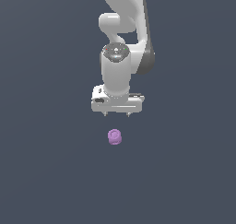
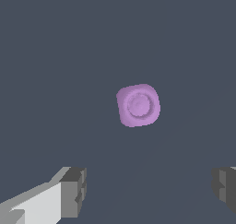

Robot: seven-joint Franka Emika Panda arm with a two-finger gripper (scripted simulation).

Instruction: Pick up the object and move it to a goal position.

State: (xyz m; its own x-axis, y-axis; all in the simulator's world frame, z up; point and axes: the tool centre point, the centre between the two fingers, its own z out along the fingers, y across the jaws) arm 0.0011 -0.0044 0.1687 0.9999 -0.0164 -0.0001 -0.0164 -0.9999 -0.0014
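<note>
In the exterior view the light-purple object (image 1: pixel 114 137) sits nearest, alone on the dark bench (image 1: pixel 50 172), at about 6 o'clock from the gripper (image 1: pixel 117 114) and clear of it. Beyond it the white arm (image 1: pixel 120 48) rises toward 12 o'clock. In the wrist view the fingers (image 2: pixel 73 191) stand wide apart, holding nothing, with the object (image 2: pixel 138 105) apart from both

— Where am I driving this?
— A simulator render, I'd say: a flat, featureless dark grey-blue backdrop (image 1: pixel 46 172) everywhere, no walls or furniture, smooth shading on the white arm (image 1: pixel 120 43).
</note>
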